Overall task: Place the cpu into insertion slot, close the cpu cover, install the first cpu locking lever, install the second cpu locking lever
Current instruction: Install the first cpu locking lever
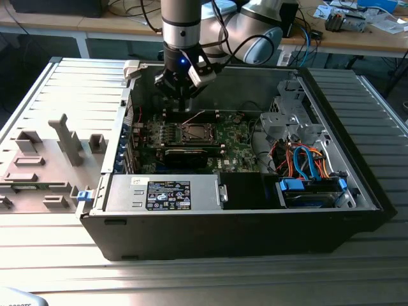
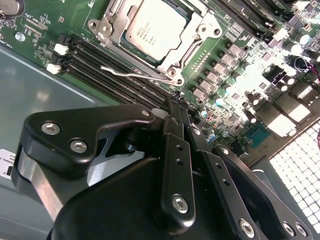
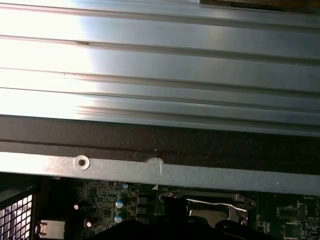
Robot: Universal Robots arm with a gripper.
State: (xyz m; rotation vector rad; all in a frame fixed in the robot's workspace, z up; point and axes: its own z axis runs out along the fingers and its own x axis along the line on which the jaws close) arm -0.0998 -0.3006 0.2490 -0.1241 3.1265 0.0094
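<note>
on a ribbed metal bench the open computer case (image 1: 255,210) fills mid-frame, the cpu (image 2: 155,27) already seated under the cpu cover (image 2: 172,60) at the second wrist view's top (lever still loose), so the gripper (image 2: 179,102), fingers pinched together and empty, should press the lever squarely.

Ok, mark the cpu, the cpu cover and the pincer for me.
cpu (image 2: 154,29), second wrist view, middle of its grey metal top.
cpu cover (image 2: 111,25), second wrist view, the silver frame's side strip beside the chip.
pincer (image 2: 179,106), second wrist view, at the closed black fingertips.
</note>
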